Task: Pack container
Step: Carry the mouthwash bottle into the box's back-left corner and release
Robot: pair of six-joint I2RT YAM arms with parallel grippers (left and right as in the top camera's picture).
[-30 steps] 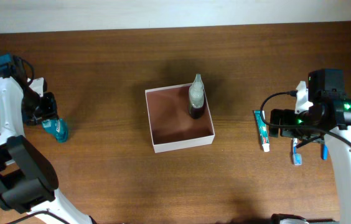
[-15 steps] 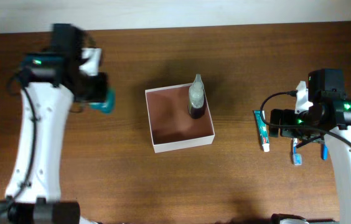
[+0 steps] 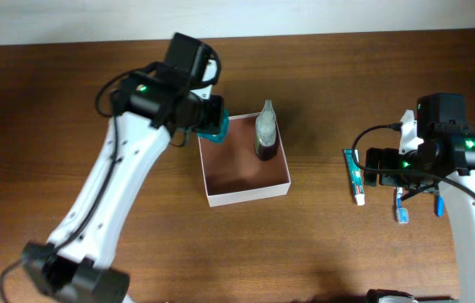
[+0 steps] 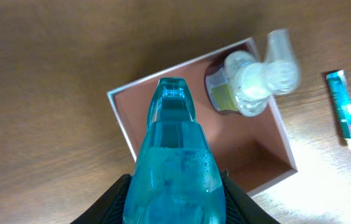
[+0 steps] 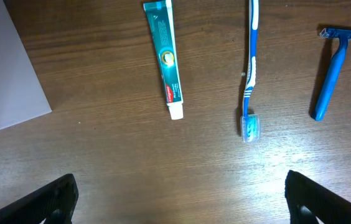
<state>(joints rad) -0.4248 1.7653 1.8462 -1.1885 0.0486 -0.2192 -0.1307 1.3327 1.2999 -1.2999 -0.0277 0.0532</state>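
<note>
In the last second your left arm has swung in from the far left edge of the table, and the left gripper [image 4: 175, 200] now hangs over the back-left corner of the container [image 3: 248, 194], its fingers [image 4: 117, 194] pinching the blue mouthwash bottle [image 4: 175, 158] by the sides. The container itself has not moved: it sits mid-table, with a pump bottle [image 3: 265, 130] standing against its back-right wall and most of its floor bare. The carry looks nearly done, so what remains is lowering and letting go. In the wrist view the mouthwash bottle points across the left wall, but you cannot tell from these views how high it hangs or whether its base clears the rim, so check that before descending. Your right arm has stayed put; the right gripper [image 5: 178, 186] is spread wide and empty above the toothpaste [image 5: 166, 59], the toothbrush [image 5: 251, 68] and the razor [image 5: 331, 71], all not yet packed.
</note>
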